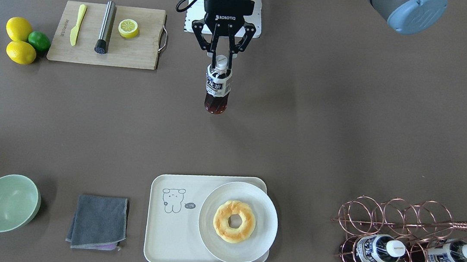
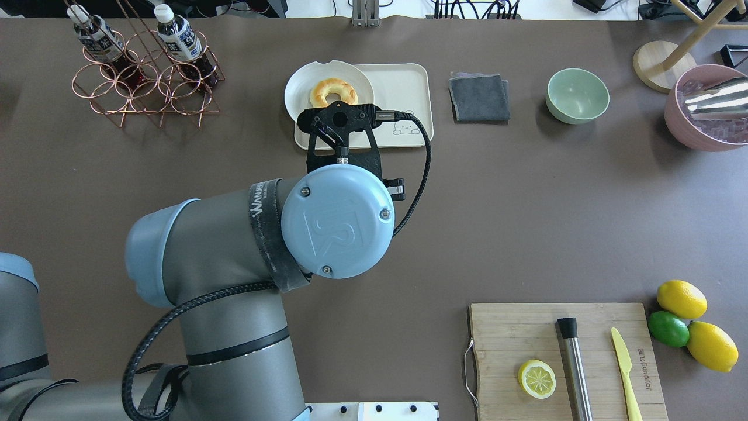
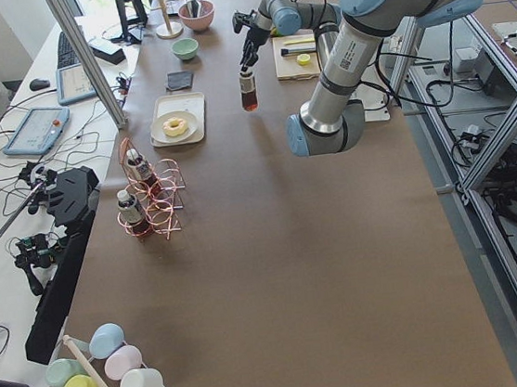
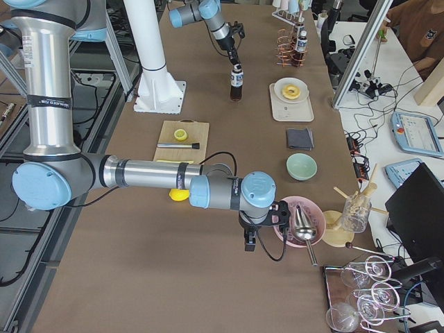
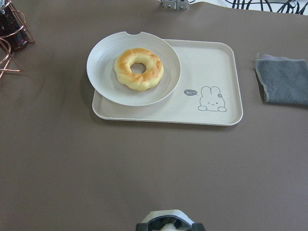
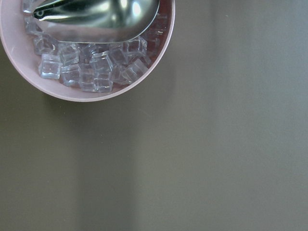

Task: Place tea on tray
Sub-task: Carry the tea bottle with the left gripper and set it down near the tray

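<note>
My left gripper (image 1: 221, 59) is shut on the neck of the tea bottle (image 1: 217, 87), a small clear bottle of dark liquid with a white cap, held upright on the robot's side of the table's middle. The cream tray (image 1: 170, 233) with a line-drawn animal lies farther out, straight ahead in the left wrist view (image 5: 211, 72). A white plate (image 1: 257, 233) with a doughnut covers half of the tray. My right gripper (image 4: 251, 239) shows only in the exterior right view, beside a pink bowl; it is open.
Two more tea bottles (image 1: 377, 249) lie in a copper wire rack (image 1: 398, 217). A grey cloth (image 1: 99, 222) and a green bowl (image 1: 8, 203) lie beside the tray. A wooden cutting board (image 1: 137, 51) holds a lemon half, knife and steel rod. The pink bowl (image 6: 96, 94) holds ice.
</note>
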{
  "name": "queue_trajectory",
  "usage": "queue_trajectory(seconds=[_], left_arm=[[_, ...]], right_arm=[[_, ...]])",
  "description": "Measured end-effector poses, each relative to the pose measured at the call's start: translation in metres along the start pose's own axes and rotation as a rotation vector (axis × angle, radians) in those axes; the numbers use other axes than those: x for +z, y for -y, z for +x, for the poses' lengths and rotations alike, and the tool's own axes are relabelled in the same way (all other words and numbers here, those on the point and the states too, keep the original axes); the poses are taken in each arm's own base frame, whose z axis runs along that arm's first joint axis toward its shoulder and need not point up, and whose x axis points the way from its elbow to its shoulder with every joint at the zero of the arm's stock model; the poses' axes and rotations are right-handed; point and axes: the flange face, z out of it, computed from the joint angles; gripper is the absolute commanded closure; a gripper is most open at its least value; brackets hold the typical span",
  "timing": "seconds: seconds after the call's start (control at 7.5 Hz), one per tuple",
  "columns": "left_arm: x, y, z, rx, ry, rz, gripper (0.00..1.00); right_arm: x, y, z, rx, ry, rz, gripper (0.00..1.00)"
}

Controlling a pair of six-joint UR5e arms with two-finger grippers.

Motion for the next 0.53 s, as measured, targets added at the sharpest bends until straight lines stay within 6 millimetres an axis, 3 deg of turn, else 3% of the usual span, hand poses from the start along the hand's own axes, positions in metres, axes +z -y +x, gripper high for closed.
queue_trajectory(seconds=[0.53], left_arm=[[0.0103,-0.0089,-0.0004,0.012,0.013,-0.001,1.0]], right_arm=[[0.0011,-0.0017,0.0011,0.003,0.001,-0.002,0.0]])
